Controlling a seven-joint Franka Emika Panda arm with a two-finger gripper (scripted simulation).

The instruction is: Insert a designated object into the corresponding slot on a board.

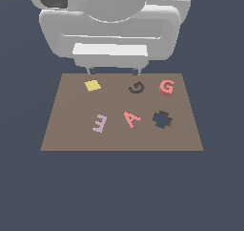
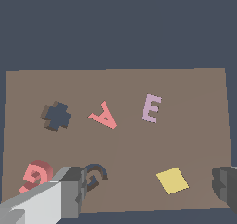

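The red-pink G block (image 1: 166, 87) (image 2: 34, 176) stands on the brown board (image 1: 71, 134) (image 2: 194, 93) near its far corner, at the exterior view's right. Just to its left lies the dark G-shaped slot (image 1: 136, 87) (image 2: 96, 172), with nothing in it. In the wrist view one finger (image 2: 69, 195) partly covers the slot. My gripper (image 1: 113, 71) (image 2: 150, 188) hangs open over the board's far edge. Nothing is between its fingers. One fingertip (image 1: 136, 71) is just behind the slot. The G block sits to the side, outside the fingers.
On the board also lie a yellow square (image 1: 93, 85) (image 2: 172, 180), a lilac E (image 1: 99, 123) (image 2: 151, 108), a flat pink A (image 1: 132, 119) (image 2: 103, 115) and a dark cog-shaped cutout (image 1: 162, 120) (image 2: 57, 116). The arm's bulky white body (image 1: 109, 29) rises behind the board.
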